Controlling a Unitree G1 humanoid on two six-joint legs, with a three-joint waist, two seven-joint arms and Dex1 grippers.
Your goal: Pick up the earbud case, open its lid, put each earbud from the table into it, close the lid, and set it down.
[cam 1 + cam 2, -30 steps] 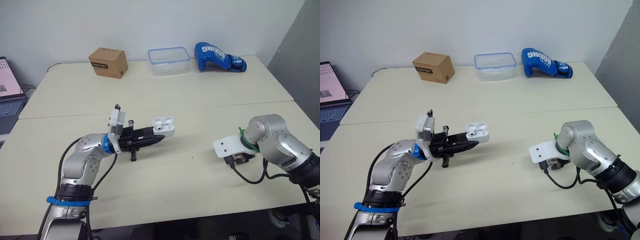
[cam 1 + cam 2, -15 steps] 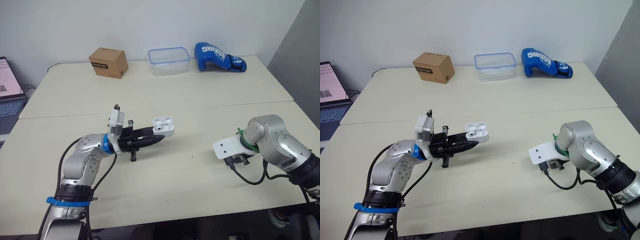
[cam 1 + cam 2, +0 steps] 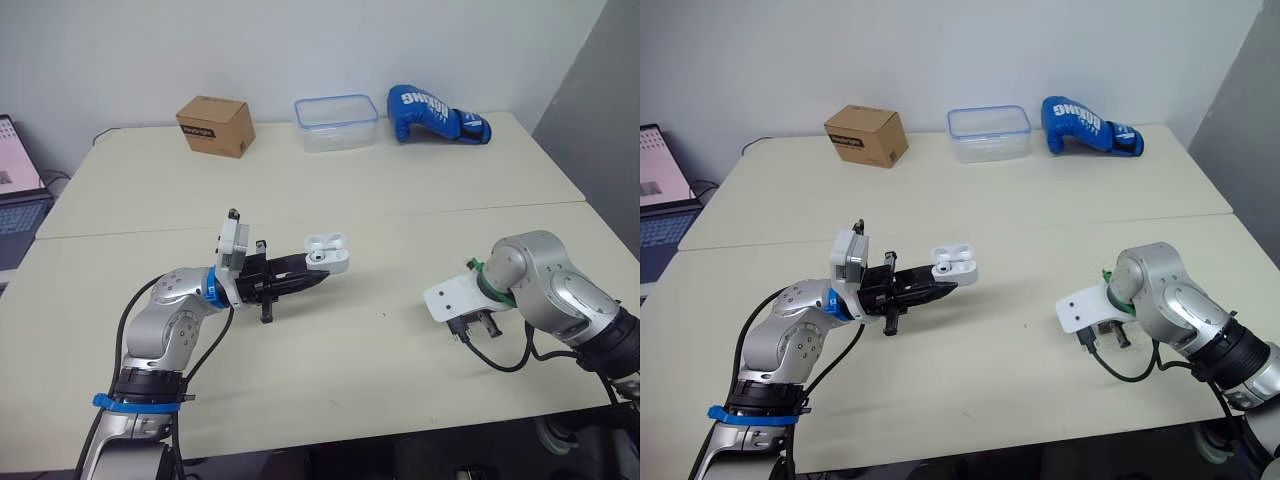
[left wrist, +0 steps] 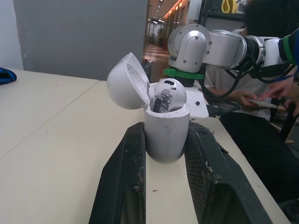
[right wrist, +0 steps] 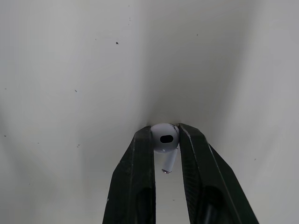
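Observation:
My left gripper is shut on the white earbud case, held above the middle of the table with its lid open. In the left wrist view the case sits between the two fingers, and one earbud rests in it under the raised lid. My right gripper points down at the table near its front right part and is shut on the other white earbud, whose stem hangs between the fingers. From the head views, the right wrist hides that earbud.
Along the table's far edge stand a cardboard box, a clear plastic container and a blue boxing glove. A laptop sits off the left side. A seam crosses the table. A person sits beyond the table's right side in the left wrist view.
The right gripper has closed. The left arm and the case have stayed put.

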